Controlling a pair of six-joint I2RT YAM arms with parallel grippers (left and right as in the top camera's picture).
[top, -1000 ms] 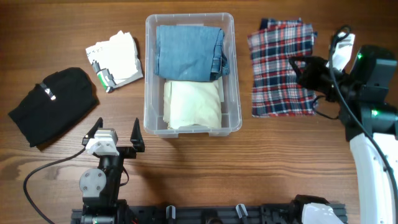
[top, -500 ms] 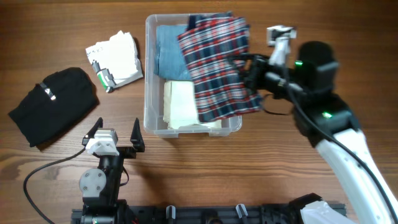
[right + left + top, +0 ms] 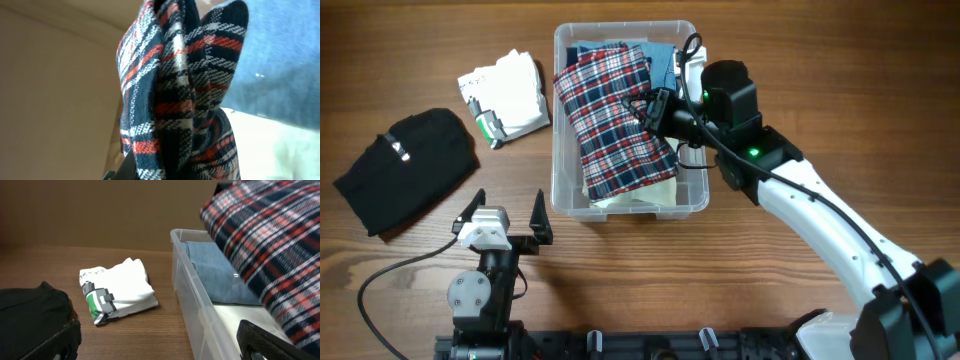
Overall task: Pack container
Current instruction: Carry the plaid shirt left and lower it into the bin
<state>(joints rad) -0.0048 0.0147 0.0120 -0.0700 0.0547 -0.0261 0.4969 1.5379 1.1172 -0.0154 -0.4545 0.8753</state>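
The left pincer [image 3: 506,208] sits closest to the base, parked well above the wooden table [image 3: 720,300] with its fingers spread wide apart and nothing between them. Just past it and a bit to its right is the container [image 3: 560,150] — the clear bin, flat on the table, its long side running away from the base.

In the end of the bin nearest that pincer there's a folded cream cloth [image 3: 630,203]. At the far end you can see a strip of blue denim [image 3: 663,62].

The right pincer [image 3: 655,108] reaches in over the bin from the right-hand side and is clamped on a plaid cloth [image 3: 610,120]. The plaid spreads out to the left of that pincer and covers most of what's packed below. Can't tell if its lower edge rests on the cream cloth or hangs just above it. The right wrist view is basically all bunched plaid, with denim and cream behind it.

Left of the left pincer and farther out lies a black garment [image 3: 408,170]. Beyond that is a folded white tee [image 3: 505,92] with a green and black print — near the bin's left wall but not touching.
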